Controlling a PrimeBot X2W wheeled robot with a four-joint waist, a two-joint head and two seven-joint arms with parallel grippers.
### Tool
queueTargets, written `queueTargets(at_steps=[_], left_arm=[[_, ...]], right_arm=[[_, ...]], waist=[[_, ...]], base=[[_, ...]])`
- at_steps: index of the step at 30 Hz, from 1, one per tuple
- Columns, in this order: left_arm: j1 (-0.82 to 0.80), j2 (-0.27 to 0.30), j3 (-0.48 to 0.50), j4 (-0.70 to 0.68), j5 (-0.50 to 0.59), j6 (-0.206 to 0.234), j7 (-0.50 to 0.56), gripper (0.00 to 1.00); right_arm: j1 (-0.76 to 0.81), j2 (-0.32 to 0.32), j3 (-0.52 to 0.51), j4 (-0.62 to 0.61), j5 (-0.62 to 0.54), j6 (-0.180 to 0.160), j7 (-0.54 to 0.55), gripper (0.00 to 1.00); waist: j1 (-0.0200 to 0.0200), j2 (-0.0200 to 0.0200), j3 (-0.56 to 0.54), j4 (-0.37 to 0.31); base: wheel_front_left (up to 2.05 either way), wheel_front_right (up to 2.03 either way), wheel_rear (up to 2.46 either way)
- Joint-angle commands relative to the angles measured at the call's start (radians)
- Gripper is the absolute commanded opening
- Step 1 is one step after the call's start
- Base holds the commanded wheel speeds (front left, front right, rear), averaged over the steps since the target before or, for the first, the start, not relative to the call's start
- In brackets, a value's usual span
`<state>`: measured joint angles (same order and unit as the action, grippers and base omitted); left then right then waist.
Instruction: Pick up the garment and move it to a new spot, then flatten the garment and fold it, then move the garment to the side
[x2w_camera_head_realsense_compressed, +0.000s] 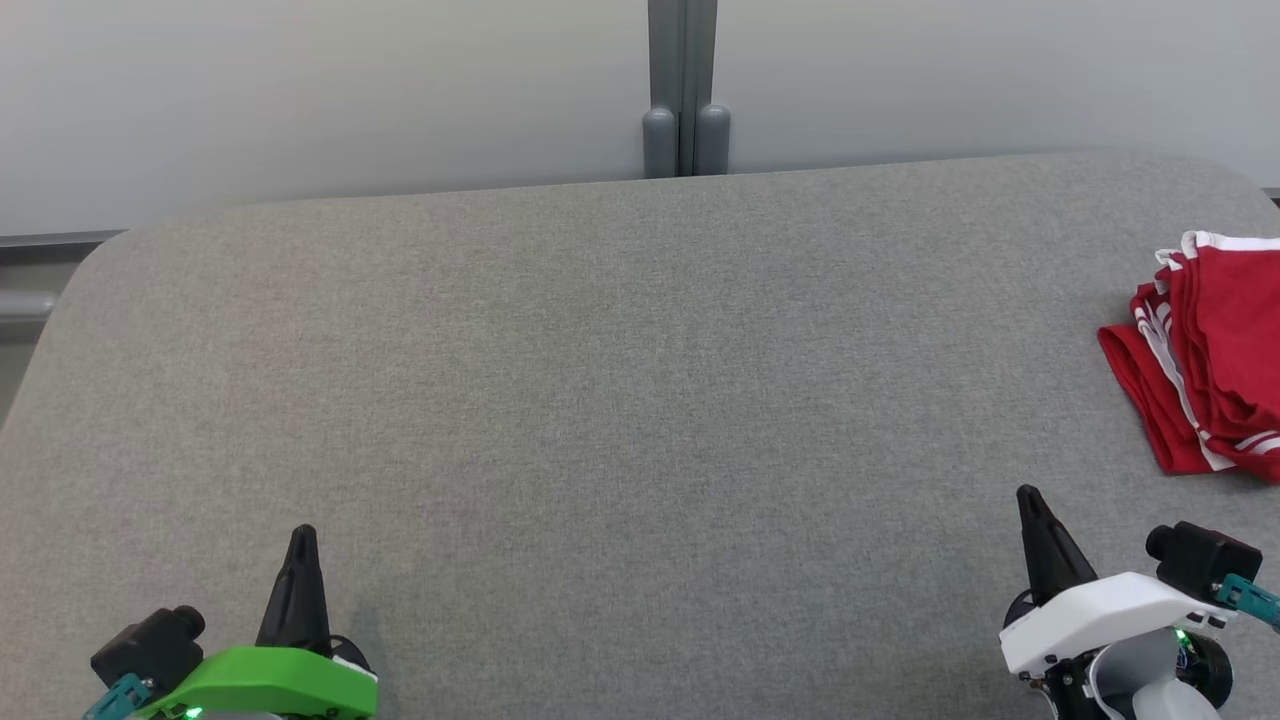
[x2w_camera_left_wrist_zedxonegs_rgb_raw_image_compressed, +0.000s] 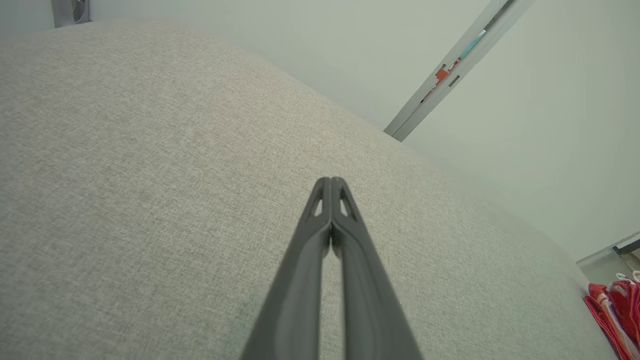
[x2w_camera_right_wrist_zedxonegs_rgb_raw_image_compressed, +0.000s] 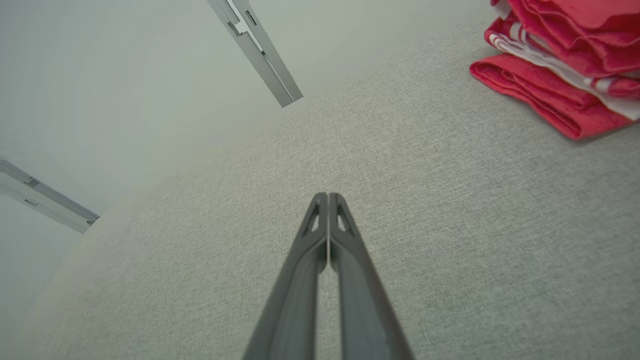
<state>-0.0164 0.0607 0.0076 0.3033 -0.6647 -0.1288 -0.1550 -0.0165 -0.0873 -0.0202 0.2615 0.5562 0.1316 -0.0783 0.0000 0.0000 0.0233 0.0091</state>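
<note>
**Left gripper** (x2w_camera_left_wrist_zedxonegs_rgb_raw_image_compressed: 330, 181): the fingers (x2w_camera_left_wrist_zedxonegs_rgb_raw_image_compressed: 300, 280) are seen as long, matte, dark grey blades that taper to a rounded point. Each is pierced by a small triangular slot near the tip. The tips are pressed together with only a thin slit left lower down, and nothing is held between them. The wrist behind is capped by a glossy green cover (x2w_camera_head_realsense_compressed: 265, 685), with a black camera block (x2w_camera_head_realsense_compressed: 150, 645) mounted beside it.

**Right gripper** (x2w_camera_right_wrist_zedxonegs_rgb_raw_image_compressed: 327, 196): fingers of the same shape and finish are noted, likewise closed tip to tip on nothing. This wrist is capped by a smooth white cover (x2w_camera_head_realsense_compressed: 1100, 610).

**Table** (x2w_camera_head_realsense_compressed: 640, 380): both grippers are held over it near its front edge, well apart from each other. It is covered in a finely woven grey fabric with a heathered grain, and its far corners are rounded.

**Garment** (x2w_camera_head_realsense_compressed: 1215, 360): it is found at the table's right edge, beyond the right gripper and apart from it. It is red knit cloth with white stripes and trim, lying in several loose, soft-edged layers, and is partly cut off by the frame.

**Wall** (x2w_camera_head_realsense_compressed: 300, 90): pale and smooth, it is divided by a grey post (x2w_camera_head_realsense_compressed: 685, 90) with two rounded feet. In the left wrist view small red and teal patches are seen on a pale strip on the wall. They are too small to be read.
</note>
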Motion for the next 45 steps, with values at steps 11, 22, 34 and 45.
queueTargets(at_steps=[11, 22, 34, 45], left_arm=[[-0.042, 0.001, 0.024, -0.024, -0.169, -0.001, 0.046, 0.00], [-0.054, 0.000, 0.038, -0.030, -0.298, -0.001, 0.083, 0.00], [-0.062, -0.002, 0.052, -0.036, -0.427, -0.002, 0.120, 0.00], [-0.071, -0.004, 0.064, -0.041, -0.528, -0.002, 0.150, 0.00]], right_arm=[[-0.039, 0.003, -0.020, -0.017, 0.188, 0.000, 0.034, 0.00], [-0.049, 0.008, -0.032, -0.018, 0.331, -0.001, 0.060, 0.00], [-0.059, 0.014, -0.045, -0.018, 0.475, -0.001, 0.087, 0.00], [-0.066, 0.019, -0.055, -0.019, 0.589, -0.001, 0.109, 0.00]], waist=[[0.0000, 0.0000, -0.002, -0.001], [0.0000, 0.0000, -0.004, -0.002], [0.0000, 0.0000, -0.007, -0.003], [0.0000, 0.0000, -0.009, -0.004]], base=[[0.00, 0.00, 0.00], [0.00, 0.00, 0.00], [0.00, 0.00, 0.00], [0.00, 0.00, 0.00]])
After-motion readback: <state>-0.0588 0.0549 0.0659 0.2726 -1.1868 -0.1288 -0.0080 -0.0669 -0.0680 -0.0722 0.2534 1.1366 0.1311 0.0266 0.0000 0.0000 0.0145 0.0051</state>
